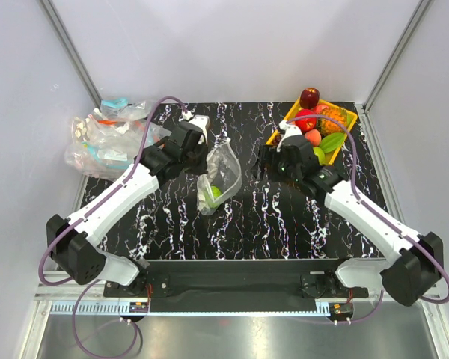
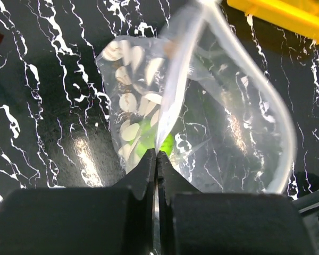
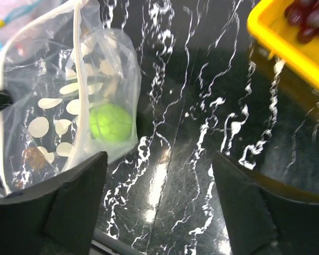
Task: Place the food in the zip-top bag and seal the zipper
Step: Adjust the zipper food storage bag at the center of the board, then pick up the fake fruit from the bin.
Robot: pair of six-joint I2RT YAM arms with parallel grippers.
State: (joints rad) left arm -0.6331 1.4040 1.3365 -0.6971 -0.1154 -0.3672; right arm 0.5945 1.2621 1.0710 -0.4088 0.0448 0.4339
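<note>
The zip-top bag (image 1: 223,173) lies mid-table, clear, with white ovals showing on one wall (image 2: 133,101). My left gripper (image 1: 206,153) (image 2: 158,154) is shut on its mouth edge and holds the mouth open. The zipper (image 2: 279,122) is the pale strip round the mouth (image 3: 77,79). A green round fruit (image 1: 215,194) (image 3: 110,122) (image 2: 167,143) lies inside the bag. My right gripper (image 1: 268,161) (image 3: 159,159) is open and empty, just right of the bag. A dark red apple (image 1: 309,97), a red fruit (image 1: 305,118) and a pink peach (image 1: 313,137) sit in the tray.
The yellow tray (image 1: 349,117) (image 3: 279,45) (image 2: 287,13) stands at the back right, with dark grapes (image 3: 308,16) and green pieces (image 1: 330,142). A heap of other clear bags (image 1: 105,138) with blue and orange strips lies at the back left. White walls close in the table.
</note>
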